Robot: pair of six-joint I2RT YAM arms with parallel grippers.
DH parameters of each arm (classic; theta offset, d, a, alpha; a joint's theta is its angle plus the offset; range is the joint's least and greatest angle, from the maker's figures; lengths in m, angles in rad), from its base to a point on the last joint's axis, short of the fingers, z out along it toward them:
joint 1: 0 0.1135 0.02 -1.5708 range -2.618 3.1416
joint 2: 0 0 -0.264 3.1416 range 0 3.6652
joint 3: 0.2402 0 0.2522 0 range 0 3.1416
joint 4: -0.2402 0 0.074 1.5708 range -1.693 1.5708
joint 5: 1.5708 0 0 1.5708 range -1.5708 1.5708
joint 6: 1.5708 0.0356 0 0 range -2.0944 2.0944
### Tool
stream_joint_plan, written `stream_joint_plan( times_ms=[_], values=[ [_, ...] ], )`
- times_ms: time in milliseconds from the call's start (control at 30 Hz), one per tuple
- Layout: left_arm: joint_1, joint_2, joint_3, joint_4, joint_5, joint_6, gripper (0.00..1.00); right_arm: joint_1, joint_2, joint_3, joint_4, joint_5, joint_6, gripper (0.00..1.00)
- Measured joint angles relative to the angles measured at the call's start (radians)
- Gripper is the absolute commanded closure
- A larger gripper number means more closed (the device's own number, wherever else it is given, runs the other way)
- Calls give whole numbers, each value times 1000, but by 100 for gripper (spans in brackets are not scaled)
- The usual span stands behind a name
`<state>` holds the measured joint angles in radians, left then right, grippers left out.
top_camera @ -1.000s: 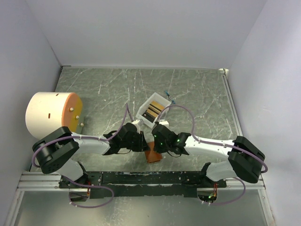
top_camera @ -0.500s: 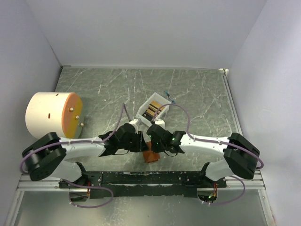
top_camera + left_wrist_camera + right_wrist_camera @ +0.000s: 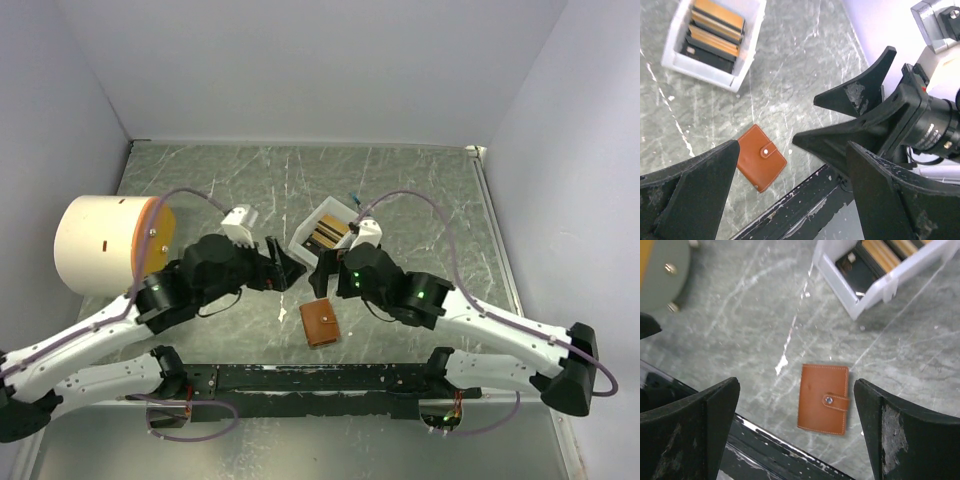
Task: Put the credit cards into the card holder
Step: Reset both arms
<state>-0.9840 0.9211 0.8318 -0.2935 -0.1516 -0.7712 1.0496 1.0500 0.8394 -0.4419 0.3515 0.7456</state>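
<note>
Fingers spread wide on left gripper [image 3: 285,265] and right gripper [image 3: 322,272], gripping nothing. Small brown leather card holder [image 3: 321,323] lying snapped shut on grey marbled counter [image 3: 420,200]; black and gold credit cards [image 3: 715,30] upright in white plastic box [image 3: 710,76].

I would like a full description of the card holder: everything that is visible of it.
The card holder is a small brown leather wallet with stitched edges. It is folded shut, and its tab is fastened by a round metal snap. It lies flat on the grey marbled table, near the black rail at the front and apart from the white box. Nothing but the table touches it.
</note>
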Motion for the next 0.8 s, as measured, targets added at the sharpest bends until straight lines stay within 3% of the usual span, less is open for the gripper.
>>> stream_joint_plan(
  times_ms=[133,400,800],
  values=[
    [0,-109,65,-100,-35,40,0,2,-61,52,-36,49,2,0],
    [0,-261,68,-152,-55,98,1,2,-143,111,-105,130,6,0],
    [0,-286,15,-178,-66,109,0,2,-215,54,-78,167,19,0]
  ],
)
